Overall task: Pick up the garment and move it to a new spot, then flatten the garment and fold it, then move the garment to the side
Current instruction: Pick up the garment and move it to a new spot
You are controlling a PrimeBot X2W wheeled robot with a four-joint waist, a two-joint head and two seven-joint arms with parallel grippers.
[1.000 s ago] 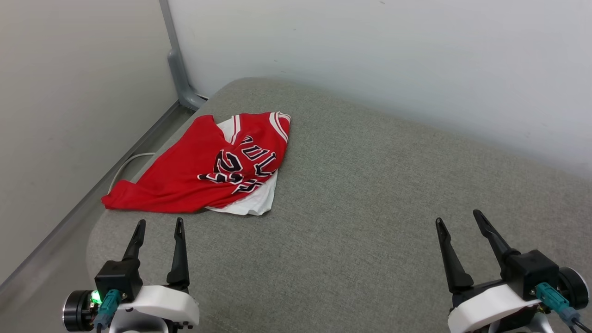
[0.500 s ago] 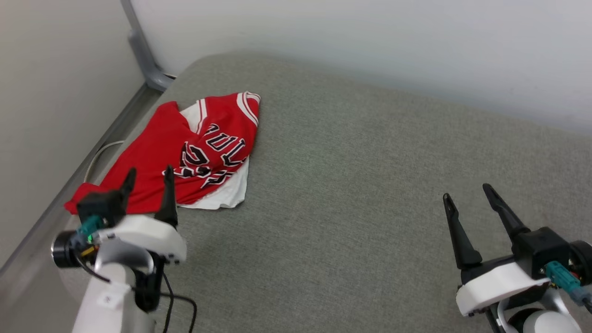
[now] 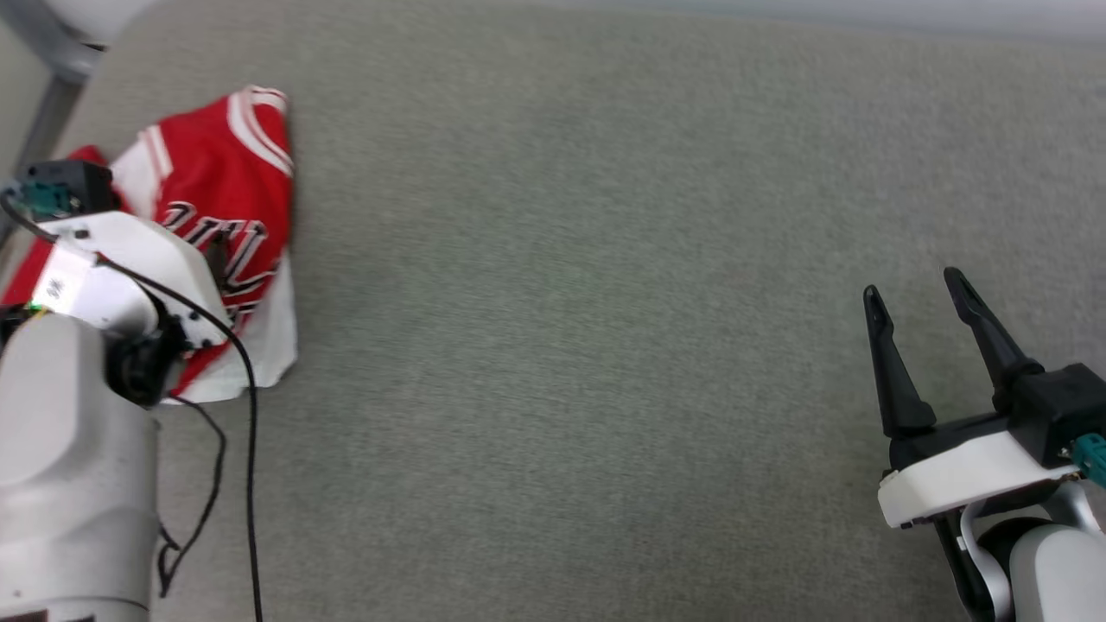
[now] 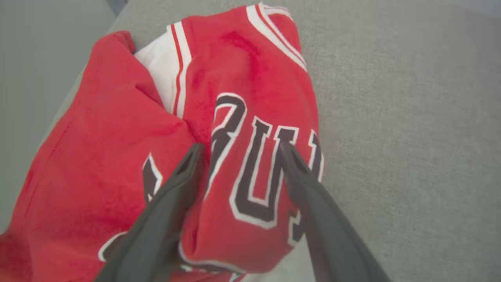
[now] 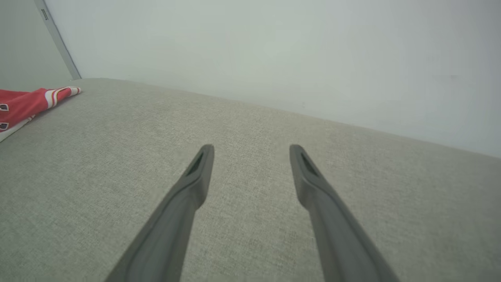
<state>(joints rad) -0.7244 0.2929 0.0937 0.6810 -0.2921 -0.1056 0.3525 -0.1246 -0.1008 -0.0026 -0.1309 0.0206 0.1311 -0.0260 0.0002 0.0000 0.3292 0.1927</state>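
Grey woven-fabric surface (image 3: 605,345), rounded far left corner. Pale plain wall (image 5: 274,58) runs along its far edge; a grey post (image 5: 58,43) stands where the wall meets the corner. The garment (image 4: 242,78) is crumpled by the left edge near that corner, red with white striped trim and black lettering facing up. Left pincer (image 4: 238,150) is spread over the lettering; can't tell whether it makes contact. Right pincer (image 3: 912,285) is spread above bare fabric near the right edge, well apart from the garment.
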